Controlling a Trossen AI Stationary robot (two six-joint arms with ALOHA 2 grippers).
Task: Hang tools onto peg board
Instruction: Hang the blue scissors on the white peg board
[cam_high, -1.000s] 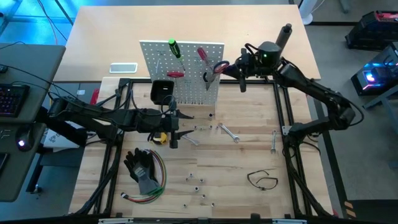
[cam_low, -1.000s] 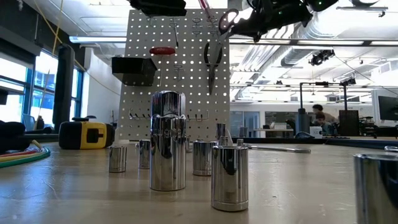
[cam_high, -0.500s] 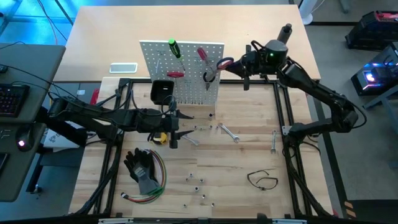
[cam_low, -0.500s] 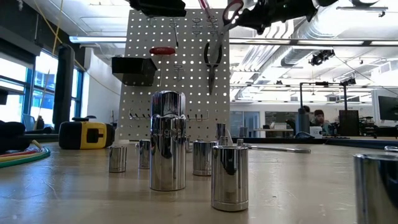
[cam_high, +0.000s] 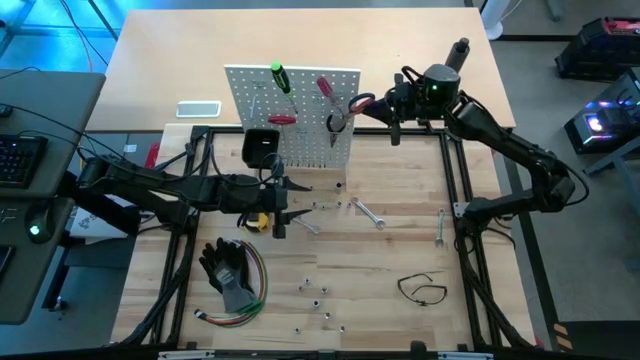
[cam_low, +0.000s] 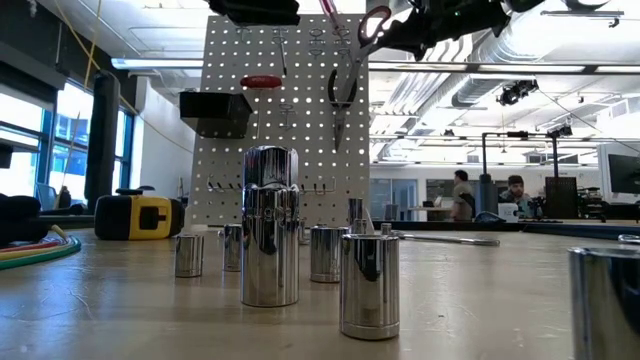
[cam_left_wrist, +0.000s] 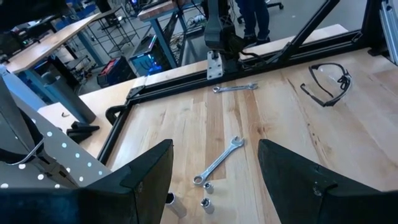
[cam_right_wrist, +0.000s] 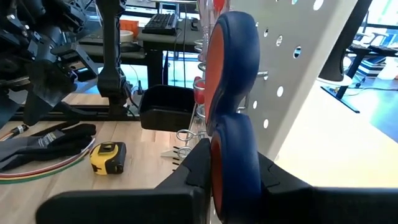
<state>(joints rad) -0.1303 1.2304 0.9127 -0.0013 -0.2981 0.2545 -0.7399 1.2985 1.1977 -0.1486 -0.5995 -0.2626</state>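
Note:
The white peg board (cam_high: 300, 135) stands upright at the back, with a black bin (cam_high: 261, 146), a green screwdriver (cam_high: 280, 77) and red-handled tools hung on it. My right gripper (cam_high: 376, 106) is at the board's upper right corner, shut on a red-handled tool (cam_high: 357, 102). My left gripper (cam_high: 290, 208) hovers open in front of the board with nothing between its fingers (cam_left_wrist: 149, 174). Wrenches, a yellow tape measure (cam_high: 258, 220), a pair of safety glasses and small metal bits (cam_high: 318, 295) lie on the table. My right gripper pinches the tool's red handle loops (cam_right_wrist: 233, 155) between its two fingers (cam_right_wrist: 186, 177), coming nearly level from the table's right side. The loops stand edge-on, one above the other, close against the board's face and clear of the table. The tool's other end points down in front of the board.
Black gloves (cam_high: 228, 268) and a bundle of coloured wires (cam_high: 255, 300) lie at the front left. Chrome sockets (cam_low: 270, 240) stand close before the low camera. A dark pointed tool (cam_low: 343, 95) hangs mid-board. Black frame rails (cam_high: 455, 190) border the work area.
My right gripper has edged up and slightly toward the table's right edge, still shut on the red handles, which have gone with it.

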